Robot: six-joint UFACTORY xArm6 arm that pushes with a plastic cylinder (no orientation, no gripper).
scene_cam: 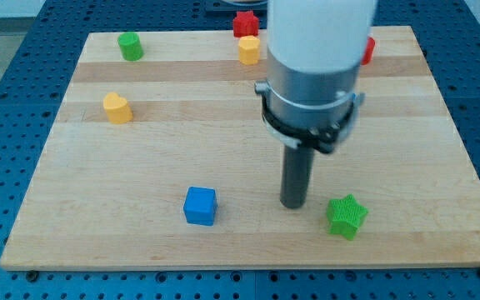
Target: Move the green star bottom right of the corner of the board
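Standing just to the frame's left of the green star point(346, 216), the rod's tip point(293, 204) rests on the wooden surface point(248, 250), near the block and a touch higher in the frame, apart from it as far as can be judged. This end effector has no jaws to open or close; it is a plain rod and holds nothing.

The star lies in the lower right of the frame, so the lower right corner of the board is down and to the right of it, on the far side from the tip. That puts the tip behind the star for a push toward that corner, which looks favourable.

Open wood lies between star and corner, with nothing in the way. The lower and right edges are close, so an overlong push could send it off. The blue cube point(200, 205) sits well to the left, clear of the path.
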